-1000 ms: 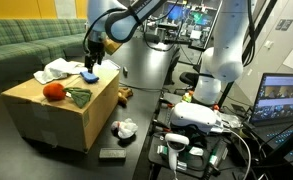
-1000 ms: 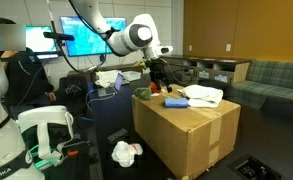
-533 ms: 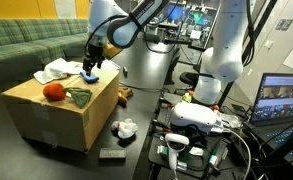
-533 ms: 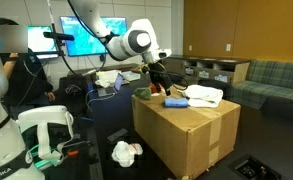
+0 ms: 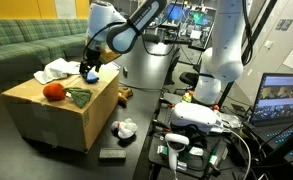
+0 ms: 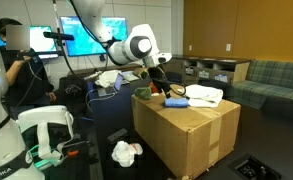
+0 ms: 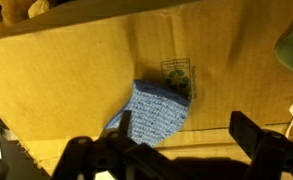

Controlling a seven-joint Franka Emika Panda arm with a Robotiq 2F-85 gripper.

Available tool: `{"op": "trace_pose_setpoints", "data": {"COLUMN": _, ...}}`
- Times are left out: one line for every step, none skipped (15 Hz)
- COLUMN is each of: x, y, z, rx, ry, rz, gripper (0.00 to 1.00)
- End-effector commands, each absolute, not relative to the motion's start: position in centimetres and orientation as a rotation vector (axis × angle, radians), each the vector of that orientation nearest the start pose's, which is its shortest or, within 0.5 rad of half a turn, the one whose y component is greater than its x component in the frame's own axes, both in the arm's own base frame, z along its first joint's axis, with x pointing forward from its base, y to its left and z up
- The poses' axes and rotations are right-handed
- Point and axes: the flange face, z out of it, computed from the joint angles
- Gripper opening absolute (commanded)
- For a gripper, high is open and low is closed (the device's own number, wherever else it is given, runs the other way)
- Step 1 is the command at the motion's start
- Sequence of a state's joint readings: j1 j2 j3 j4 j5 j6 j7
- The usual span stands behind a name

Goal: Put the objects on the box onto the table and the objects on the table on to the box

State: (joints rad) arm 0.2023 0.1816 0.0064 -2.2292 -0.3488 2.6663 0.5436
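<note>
The box [image 5: 71, 115] carries the red ball [image 5: 53, 91], the dark green cloth [image 5: 79, 97], a white cloth [image 5: 58, 70] and the flat blue block [image 5: 89, 76] on its top. None of them has gone down to the surface [image 5: 86, 165]. Down there a white cloth wad [image 5: 124, 128], a black bar [image 5: 112, 154] and the brown plush toy [image 5: 124, 94] lie near the box. My tool [image 5: 89, 66] hangs just over the blue block, released and grasping nothing. I judge the swap hardly begun, with every item left to move.
</note>
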Motion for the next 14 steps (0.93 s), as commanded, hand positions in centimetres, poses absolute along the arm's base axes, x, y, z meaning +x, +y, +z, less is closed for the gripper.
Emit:
{"op": "trace_pose_setpoints", "data": {"x": 56.4, "y": 13.3, "z": 31.0, "rx": -3.18, "ry": 0.116, "rz": -0.543, "gripper": 1.0}}
{"op": "trace_pose_setpoints", "data": {"x": 56.5, "y": 13.3, "z": 30.7, "rx": -3.183, "ry": 0.125, "rz": -0.543, "gripper": 1.0}}
{"op": "trace_pose_setpoints", "data": {"x": 56.7, "y": 13.2, "z": 30.4, "rx": -3.187, "ry": 0.134, "rz": -0.545, "gripper": 1.0}}
{"op": "trace_pose_setpoints", "data": {"x": 56.9, "y": 13.1, "z": 30.3, "rx": -3.189, "ry": 0.14, "rz": -0.547, "gripper": 1.0}}
{"op": "trace_pose_setpoints", "data": {"x": 57.1, "y": 13.0, "z": 30.1, "rx": -3.191, "ry": 0.149, "rz": -0.55, "gripper": 1.0}}
{"op": "trace_pose_setpoints", "data": {"x": 57.4, "y": 12.9, "z": 30.0, "rx": -3.196, "ry": 0.157, "rz": -0.555, "gripper": 1.0}}
{"op": "trace_pose_setpoints", "data": {"x": 57.6, "y": 12.7, "z": 29.8, "rx": -3.2, "ry": 0.163, "rz": -0.556, "gripper": 1.0}}
{"op": "trace_pose_setpoints", "data": {"x": 57.8, "y": 12.5, "z": 29.6, "rx": -3.206, "ry": 0.169, "rz": -0.56, "gripper": 1.0}}
{"op": "trace_pose_setpoints", "data": {"x": 58.0, "y": 12.4, "z": 29.4, "rx": -3.213, "ry": 0.171, "rz": -0.562, "gripper": 1.0}}
{"op": "trace_pose_setpoints", "data": {"x": 58.2, "y": 12.3, "z": 29.2, "rx": -3.219, "ry": 0.177, "rz": -0.562, "gripper": 1.0}}
{"op": "trace_pose_setpoints", "data": {"x": 58.4, "y": 12.1, "z": 29.0, "rx": -3.224, "ry": 0.183, "rz": -0.564, "gripper": 1.0}}
{"op": "trace_pose_setpoints", "data": {"x": 58.5, "y": 12.0, "z": 28.8, "rx": -3.229, "ry": 0.187, "rz": -0.561, "gripper": 1.0}}
{"op": "trace_pose_setpoints", "data": {"x": 58.7, "y": 11.9, "z": 28.5, "rx": -3.232, "ry": 0.193, "rz": -0.557, "gripper": 1.0}}
{"op": "trace_pose_setpoints", "data": {"x": 58.8, "y": 11.8, "z": 28.1, "rx": -3.235, "ry": 0.198, "rz": -0.55, "gripper": 1.0}}
